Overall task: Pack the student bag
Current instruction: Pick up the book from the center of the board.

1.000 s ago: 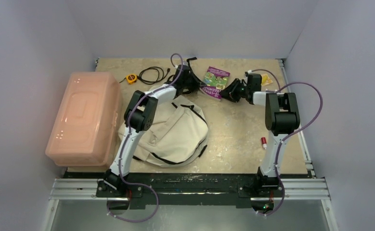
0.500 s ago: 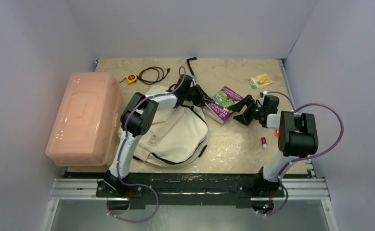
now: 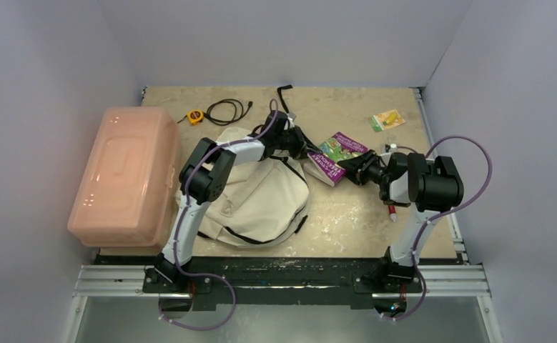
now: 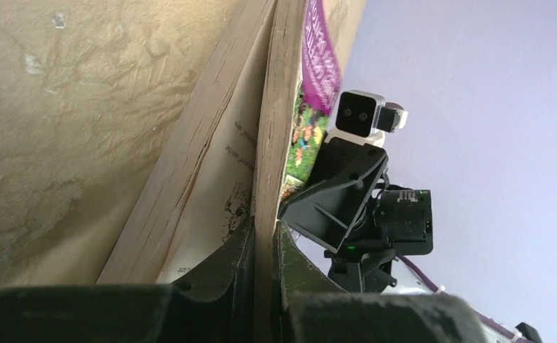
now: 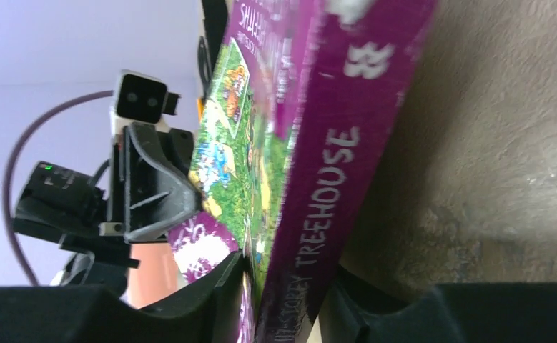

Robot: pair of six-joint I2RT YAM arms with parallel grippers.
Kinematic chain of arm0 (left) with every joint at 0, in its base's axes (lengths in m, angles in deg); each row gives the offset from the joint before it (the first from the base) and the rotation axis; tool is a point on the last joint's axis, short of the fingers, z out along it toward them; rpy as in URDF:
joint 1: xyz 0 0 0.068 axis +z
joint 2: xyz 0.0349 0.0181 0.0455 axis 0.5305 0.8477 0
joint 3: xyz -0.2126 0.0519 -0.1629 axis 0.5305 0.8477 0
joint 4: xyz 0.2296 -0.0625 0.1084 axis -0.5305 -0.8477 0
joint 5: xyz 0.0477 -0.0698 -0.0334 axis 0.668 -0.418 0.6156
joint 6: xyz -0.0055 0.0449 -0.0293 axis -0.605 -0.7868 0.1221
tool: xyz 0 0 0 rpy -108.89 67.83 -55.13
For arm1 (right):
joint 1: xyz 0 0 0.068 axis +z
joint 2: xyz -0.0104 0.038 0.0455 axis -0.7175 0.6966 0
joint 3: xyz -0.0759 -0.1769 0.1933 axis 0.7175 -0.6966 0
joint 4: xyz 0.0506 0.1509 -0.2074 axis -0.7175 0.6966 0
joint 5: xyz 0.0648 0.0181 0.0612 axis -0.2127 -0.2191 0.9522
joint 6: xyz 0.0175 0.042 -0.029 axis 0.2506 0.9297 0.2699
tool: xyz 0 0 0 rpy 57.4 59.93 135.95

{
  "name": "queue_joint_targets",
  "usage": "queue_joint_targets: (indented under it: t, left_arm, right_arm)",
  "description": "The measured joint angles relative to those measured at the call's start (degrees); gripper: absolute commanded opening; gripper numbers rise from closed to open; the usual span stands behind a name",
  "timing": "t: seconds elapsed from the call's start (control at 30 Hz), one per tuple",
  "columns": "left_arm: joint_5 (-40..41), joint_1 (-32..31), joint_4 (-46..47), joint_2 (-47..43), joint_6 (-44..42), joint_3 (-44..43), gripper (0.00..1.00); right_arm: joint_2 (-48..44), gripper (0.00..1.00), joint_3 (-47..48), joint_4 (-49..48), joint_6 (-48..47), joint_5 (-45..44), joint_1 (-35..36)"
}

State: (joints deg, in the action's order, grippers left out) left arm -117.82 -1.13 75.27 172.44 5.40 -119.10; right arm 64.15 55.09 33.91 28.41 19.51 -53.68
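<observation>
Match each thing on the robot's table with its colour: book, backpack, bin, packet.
Things:
1. book
2. backpack
3. bin
4. packet

Colours:
a. pink
b. yellow
c. purple and green
d. cream with black straps

Pairs: 1-c, 2-d, 3-a, 4-b
</observation>
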Motion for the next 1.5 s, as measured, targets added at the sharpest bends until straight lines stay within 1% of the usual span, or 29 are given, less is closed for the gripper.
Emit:
queue_joint_targets:
  t: [0.03, 0.1, 0.13, 0.2, 0.27, 0.3, 0.37, 0.43, 0.5, 0.57, 0.67, 0.8, 0.87, 1.0, 1.1, 1.13, 1.2, 1.27, 1.33, 1.4, 1.5]
  left_arm:
    - [0.02, 0.02, -0.52, -0.02, -0.63, 0.0, 0.0]
    - [0.07, 0.04, -1.86, -0.02, -1.77, 0.0, 0.07]
    - [0.24, 0.04, -2.95, -0.02, -2.73, -0.04, 0.11]
    - [0.57, 0.15, -6.1, -0.07, -5.29, -0.72, 0.2]
    - [0.48, 0.15, -11.06, -0.22, -9.09, -2.69, 0.34]
    - [0.31, 0.13, -13.9, -0.55, -11.37, -3.69, 0.41]
    - [-0.07, -0.13, -19.32, -2.29, -15.91, -4.55, 0.53]
    - [0.26, -0.44, -25.11, -5.31, -20.76, -4.59, 0.61]
    - [1.2, -0.74, -29.42, -8.7, -24.72, -4.59, 0.68]
    - [2.12, -0.98, -32.81, -12.9, -28.57, -4.52, 0.74]
    - [2.84, -0.98, -34.21, -20.15, -32.92, -2.73, 0.76]
    - [2.45, -0.44, -34.99, -31.01, -36.09, 1.62, 0.76]
    - [2.23, 0.17, -34.95, -35.54, -37.09, 3.98, 0.76]
    - [2.54, 1.36, -36.09, -43.76, -38.86, 7.96, 0.76]
    - [5.75, 1.22, -37.33, -49.81, -41.88, 11.37, 0.76]
    - [8.55, 0.26, -37.55, -52.37, -43.21, 13.53, 0.76]
    - [14.16, -3.32, -37.99, -56.63, -45.29, 17.59, 0.76]
    - [21.09, -10.32, -38.29, -60.0, -47.87, 21.64, 0.77]
    - [28.37, -18.64, -38.73, -60.94, -50.47, 24.35, 0.79]
    - [34.6, -25.18, -40.15, -59.39, -52.43, 25.29, 0.81]
    - [44.0, -30.14, -42.34, -53.64, -54.31, 24.76, 0.88]
  right_arm:
    - [0.7, 0.3, -0.66, -2.75, 1.66, -0.09, 0.0]
    - [1.79, 0.11, -1.36, -7.58, 4.52, -0.07, -0.04]
    - [2.47, 0.0, -1.51, -10.27, 6.58, 0.11, -0.07]
    - [3.26, 0.0, -1.64, -13.55, 8.52, 0.76, -0.02]
    - [3.34, 0.0, -2.01, -15.02, 9.99, 1.36, 0.07]
    - [2.93, 0.0, -2.19, -15.02, 10.23, 1.46, 0.13]
    - [0.28, 0.0, -2.19, -11.21, 9.27, 1.14, 0.31]
    - [-5.57, 0.0, -1.33, -1.05, 5.01, -0.15, 0.39]
    - [-13.05, 0.0, 1.49, 12.59, -1.81, -3.08, 0.46]
    - [-19.34, 0.0, 4.26, 22.58, -7.63, -5.81, 0.42]
    - [-28.65, 0.0, 7.93, 34.34, -14.75, -7.78, 0.26]
    - [-37.0, 0.0, 10.47, 43.5, -19.32, -4.39, 0.9]
    - [-40.44, 0.0, 11.43, 47.74, -21.07, -2.14, 2.21]
    - [-45.22, 0.0, 12.92, 52.3, -21.77, 1.66, 5.53]
    - [-48.43, 0.0, 15.3, 59.04, -22.53, 1.07, 6.88]
    - [-49.13, 0.0, 16.72, 62.27, -23.21, -0.44, 6.93]
    - [-50.05, 0.0, 19.5, 68.13, -24.98, -4.55, 6.86]
    - [-51.34, 0.0, 22.16, 74.16, -27.26, -9.73, 6.8]
    - [-52.72, 0.0, 23.8, 78.82, -29.29, -14.14, 6.8]
    - [-54.51, 0.0, 24.81, 83.41, -31.5, -18.36, 6.78]
    - [-57.02, 0.0, 24.85, 88.41, -33.68, -21.55, 6.78]
